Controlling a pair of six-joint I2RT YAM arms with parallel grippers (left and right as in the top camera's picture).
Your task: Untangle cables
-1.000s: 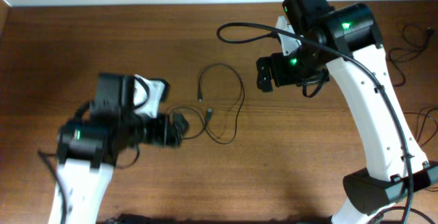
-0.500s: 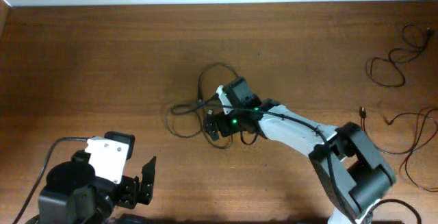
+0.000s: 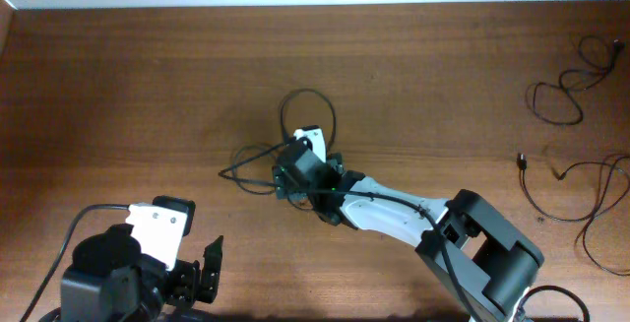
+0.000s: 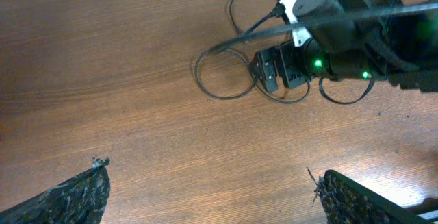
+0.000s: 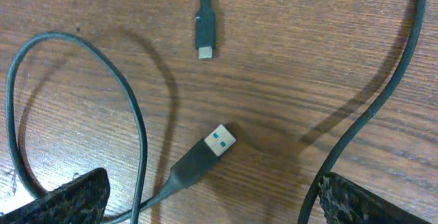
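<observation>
Thin, black, matte cables (image 5: 140,138), seen close in the right wrist view as one open loop at 9 o'clock and a second strand curving down at 3 o'clock. Between these, two loose ends: a flat USB-A plug (image 5: 217,140) with a blue tongue and, apart from it at 12 o'clock, a smaller plug (image 5: 205,38).

In the overhead view, tangle at the centre of the table (image 3: 148,66), with a round loop at 12 o'clock and a pointed bend toward 9 o'clock. Low over the tangle, right gripper (image 3: 283,176), fingers spread, nothing pinched; crossings beneath its body hidden. At 7 o'clock, left gripper (image 4: 215,196), spread wide and empty, only its tips in its own view. At 3 o'clock, well apart, further cords (image 3: 561,96).

Compared with half a second before: right gripper shifted toward 9 o'clock, bend in the cables drawn out the same way.
</observation>
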